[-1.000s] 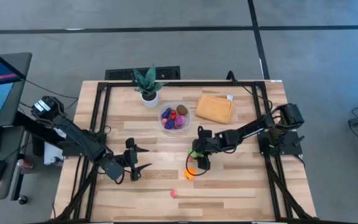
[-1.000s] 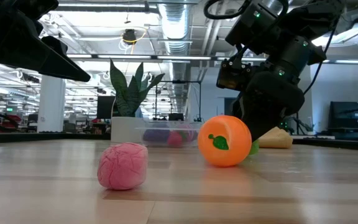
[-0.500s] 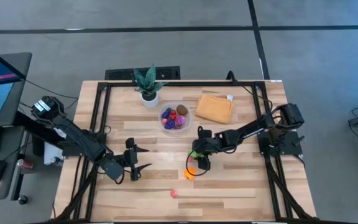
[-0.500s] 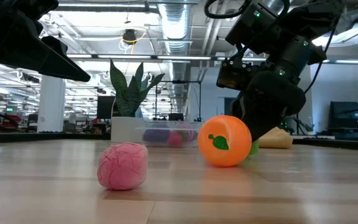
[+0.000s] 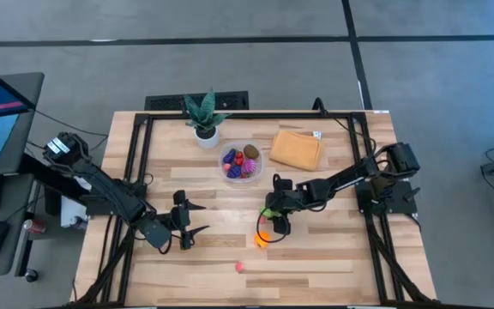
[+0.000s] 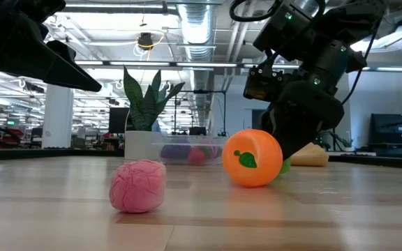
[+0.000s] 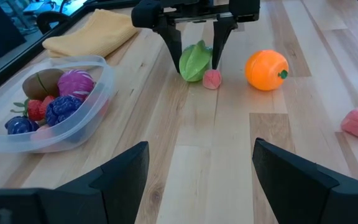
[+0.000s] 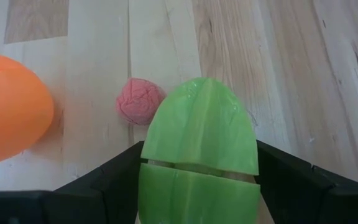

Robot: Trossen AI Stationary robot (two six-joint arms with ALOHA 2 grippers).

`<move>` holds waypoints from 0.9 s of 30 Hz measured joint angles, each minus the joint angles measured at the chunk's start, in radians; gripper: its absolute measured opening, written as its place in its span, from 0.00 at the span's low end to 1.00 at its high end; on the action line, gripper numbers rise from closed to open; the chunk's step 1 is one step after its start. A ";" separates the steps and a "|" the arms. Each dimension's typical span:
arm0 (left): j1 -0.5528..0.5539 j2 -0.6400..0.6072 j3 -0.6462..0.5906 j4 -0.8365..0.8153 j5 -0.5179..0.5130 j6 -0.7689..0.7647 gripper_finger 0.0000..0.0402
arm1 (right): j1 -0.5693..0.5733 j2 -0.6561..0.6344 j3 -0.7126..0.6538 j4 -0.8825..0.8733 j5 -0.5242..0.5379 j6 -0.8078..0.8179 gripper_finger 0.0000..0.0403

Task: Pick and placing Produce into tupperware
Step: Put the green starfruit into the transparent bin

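My right hand [image 5: 271, 221] is down at the centre of the overhead frame, fingers on either side of the green leafy vegetable [image 8: 199, 146], and from my wrist camera that vegetable fills the lower middle, both dark fingers open at its flanks — not closed on it yet, I'd say, and it looks to be sitting on the worktop [image 5: 316, 249], not lifted yet. Just beside it lies a small pink berry [image 8: 140, 101], and the orange fruit [image 5: 263, 239] sits a little lower in the overhead frame, close by. Another pink piece [image 5: 239, 267] lies apart, towards the bottom centre. The tub [image 5: 242, 162] waits above, in the upper middle of the frame, already holding purple, red and brown pieces, between the potted plant [image 5: 203, 118] to its left and the orange cloth [image 5: 297, 149] to its right. My left hand [image 5: 189, 222] hangs left of centre, fingers spread wide, holding nothing. So this is the grasp step on the green one. Next I reckon it needs the fingers closed on it and a clean lift straight up, without nudging the berry or the orange fruit, then a carry up the frame to the tub and a release over its open mouth.
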 joint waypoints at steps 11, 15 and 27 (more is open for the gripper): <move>0.000 0.000 0.000 0.000 0.000 0.000 0.69 | 0.000 0.000 0.000 -0.002 0.000 0.000 0.65; 0.000 0.000 0.000 0.000 0.000 0.000 0.69 | 0.000 0.000 0.000 -0.002 0.000 0.000 0.63; 0.000 0.000 0.000 -0.001 0.000 0.000 0.69 | 0.000 0.000 0.000 -0.002 0.000 -0.007 0.63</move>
